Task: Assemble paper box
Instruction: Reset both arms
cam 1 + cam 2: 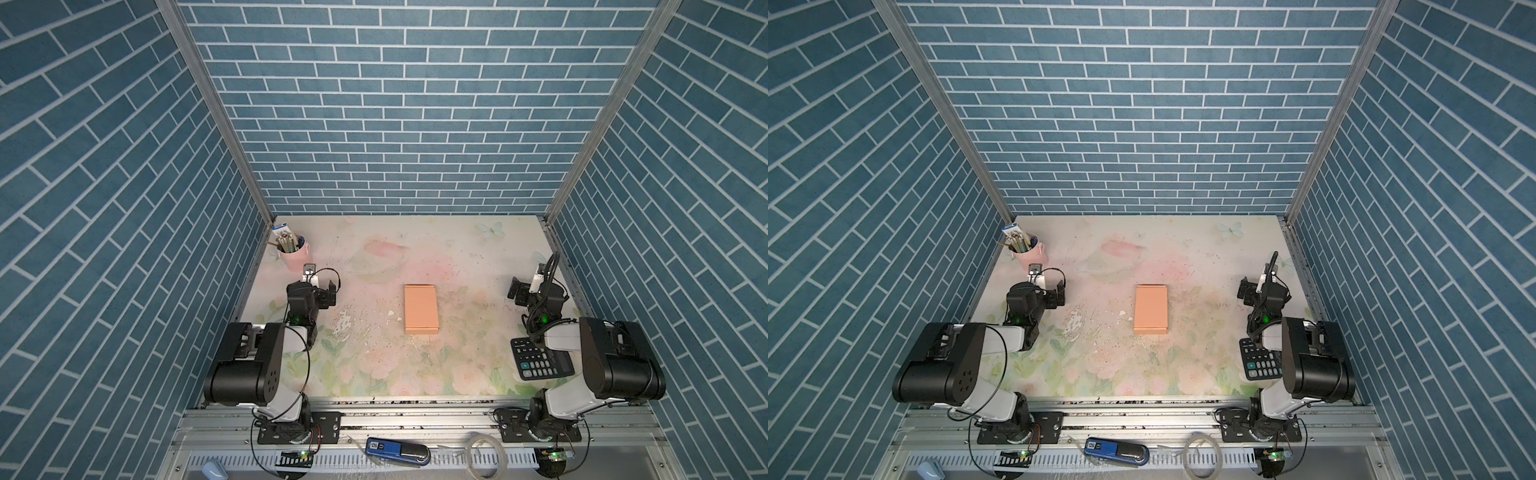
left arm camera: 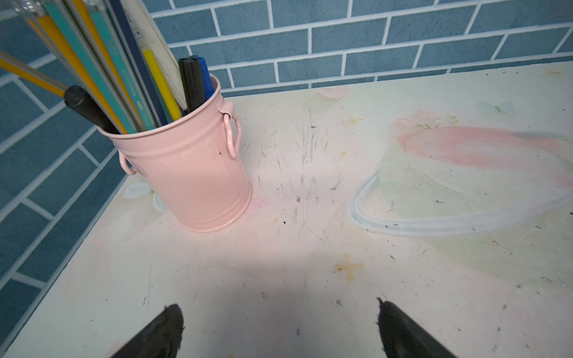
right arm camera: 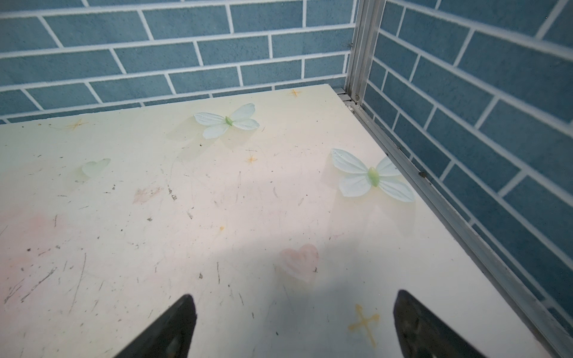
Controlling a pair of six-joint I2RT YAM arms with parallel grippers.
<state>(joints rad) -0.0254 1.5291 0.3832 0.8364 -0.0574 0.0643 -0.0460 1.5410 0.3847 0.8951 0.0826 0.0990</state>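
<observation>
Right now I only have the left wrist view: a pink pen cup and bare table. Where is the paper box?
Observer: The paper box lies closed in the middle of the table, between both arms. Neither one touches it.
Operator: Is the other arm holding anything?
Observer: No. The right gripper is open and empty, hovering near the table's right edge.
Operator: Anything close to that arm?
Observer: A black calculator lies at the front right, partly hidden under its forearm.
</observation>
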